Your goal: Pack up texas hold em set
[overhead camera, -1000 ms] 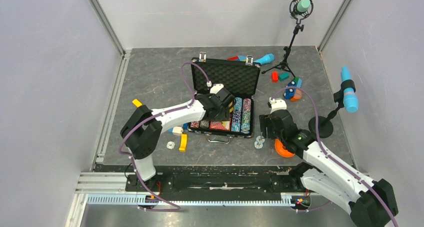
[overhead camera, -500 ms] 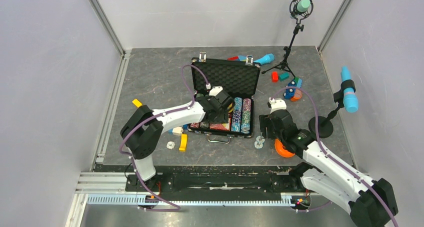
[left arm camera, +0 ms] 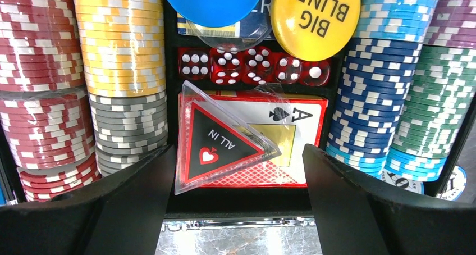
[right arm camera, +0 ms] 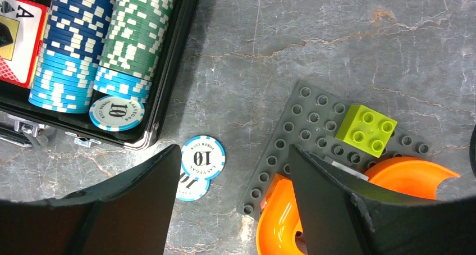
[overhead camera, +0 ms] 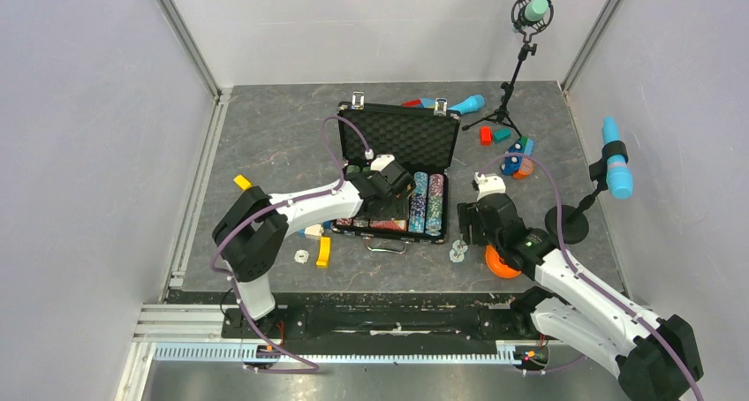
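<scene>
Spreading across the middle of the grey worktop (overhead camera: 265, 154), the black briefcase (overhead camera: 389, 234) lies open with its foam-lined lid (overhead camera: 402, 138) standing up on the far side. So packing is not finished, and at least 3 loose chips (right arm camera: 203, 156) remain outside it.

Inside the tray, rows of poker chips (left arm camera: 115, 36) run front to back on both sides of a middle channel. That channel holds a card deck (left arm camera: 292, 126) with a clear triangular "ALL IN" marker (left arm camera: 216, 145) lying tilted on top, 5 red dice (left arm camera: 252, 67) beyond it, and a yellow "BIG BLIND" button (left arm camera: 317, 13) further on.

The left gripper (left arm camera: 237, 154) hangs over this channel with its fingers spread wide, holding nothing, and the deck and marker sit between them.

The right gripper (right arm camera: 233, 154) is also wide apart and empty. It hovers over 2 of the loose chips, which lie on the worktop just outside the case's near right corner. The right arm is clearly the nearer one.

The 2 chips overlap, one resting partly on the other, and the pair runs diagonally in the wrist view. They sit off-centre between the fingers, just beside the one on the view's left side. A centred grasp probably needs a small shift that way. How high the fingers are above the chips cannot be judged from here.
</scene>
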Available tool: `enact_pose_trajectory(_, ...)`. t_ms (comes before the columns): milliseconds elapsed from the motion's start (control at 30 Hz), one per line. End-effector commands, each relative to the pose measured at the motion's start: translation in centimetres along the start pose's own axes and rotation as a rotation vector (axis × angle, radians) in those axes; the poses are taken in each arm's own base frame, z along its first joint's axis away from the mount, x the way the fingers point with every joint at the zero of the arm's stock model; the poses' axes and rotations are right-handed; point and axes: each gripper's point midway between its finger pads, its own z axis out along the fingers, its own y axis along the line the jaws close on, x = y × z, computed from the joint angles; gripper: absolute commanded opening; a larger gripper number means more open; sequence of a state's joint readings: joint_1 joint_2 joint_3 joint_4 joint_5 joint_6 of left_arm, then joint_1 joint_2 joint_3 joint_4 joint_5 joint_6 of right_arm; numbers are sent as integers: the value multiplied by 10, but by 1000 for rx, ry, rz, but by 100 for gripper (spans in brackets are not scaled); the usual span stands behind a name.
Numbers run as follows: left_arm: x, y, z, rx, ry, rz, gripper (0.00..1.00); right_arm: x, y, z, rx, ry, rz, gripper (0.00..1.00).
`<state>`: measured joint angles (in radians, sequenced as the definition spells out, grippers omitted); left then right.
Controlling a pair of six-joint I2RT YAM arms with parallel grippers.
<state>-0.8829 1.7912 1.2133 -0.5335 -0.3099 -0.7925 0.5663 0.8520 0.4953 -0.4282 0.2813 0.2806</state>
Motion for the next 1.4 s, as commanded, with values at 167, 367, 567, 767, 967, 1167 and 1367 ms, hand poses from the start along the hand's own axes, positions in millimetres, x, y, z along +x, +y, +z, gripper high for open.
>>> enact_pose_trajectory(167, -49, -26, -55, 130, -113, -39, 91, -10, 13, -1, -63, -18, 22, 76)
enact_pose_trajectory(367, -63, -29, -85, 188, -157, -40, 91, 0, 21, -1, -113, 16, 16, 78)
enact_pose_trajectory(567, -67, -12, -115, 193, -197, -27, 92, 22, 25, 4, -140, 68, 28, 80)
enact_pose_trajectory(767, -55, 22, -136, 164, -226, -52, 94, 36, 25, 7, -141, 101, 30, 80)
enact_pose_trajectory(967, -36, 54, -145, 144, -227, -99, 94, 37, 22, 13, -112, 110, 35, 78)
enact_pose_trajectory(1167, -20, 81, -153, 129, -227, -131, 95, 24, 14, 16, -45, 75, 61, 75)
enact_pose_trajectory(1367, -10, 107, -163, 101, -235, -147, 96, 24, 16, 21, -41, 91, 59, 73)
